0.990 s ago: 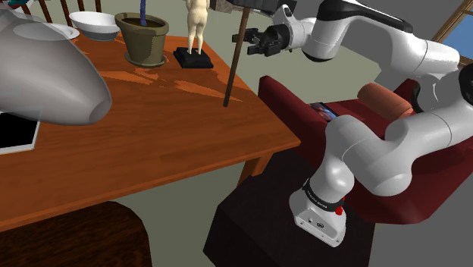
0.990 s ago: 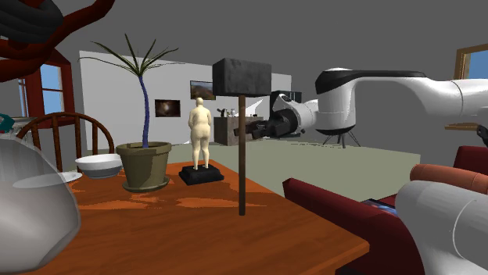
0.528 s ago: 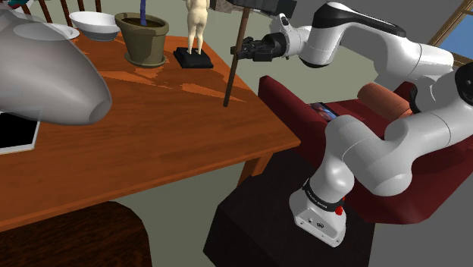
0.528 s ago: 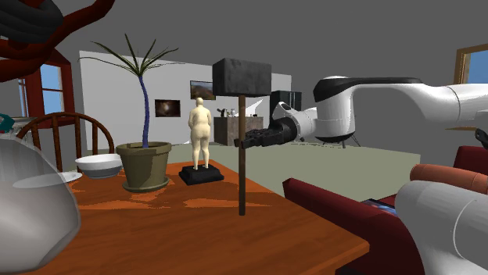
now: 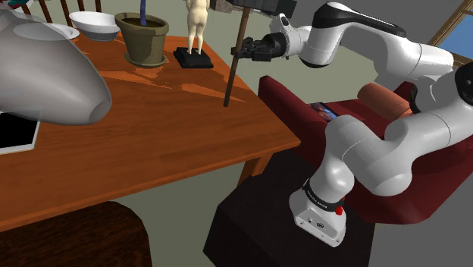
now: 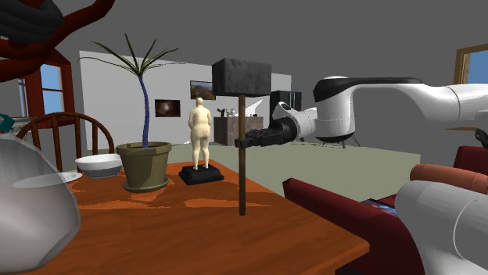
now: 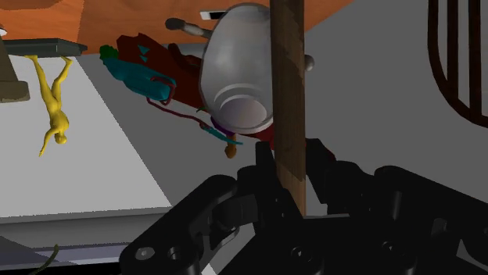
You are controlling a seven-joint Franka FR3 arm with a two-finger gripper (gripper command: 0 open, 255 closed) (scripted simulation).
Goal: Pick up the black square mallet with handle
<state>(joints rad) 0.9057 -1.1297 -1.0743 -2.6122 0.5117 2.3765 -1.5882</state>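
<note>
Wrist view shows the claw [image 7: 288, 173] clasping the brown handle of the mallet [image 7: 288, 78], which stands upright on the worktop [image 5: 151, 129].

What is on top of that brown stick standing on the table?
A dark square block, the mallet's head. The tool clasps the stick lower down. Where the stick enters the block is in plain view, above the gripper.

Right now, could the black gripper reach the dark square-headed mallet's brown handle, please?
Likely yes: the gripper has its fingers on either side of the mallet's brown handle, seemingly clasping it; nothing blocks them.
</note>
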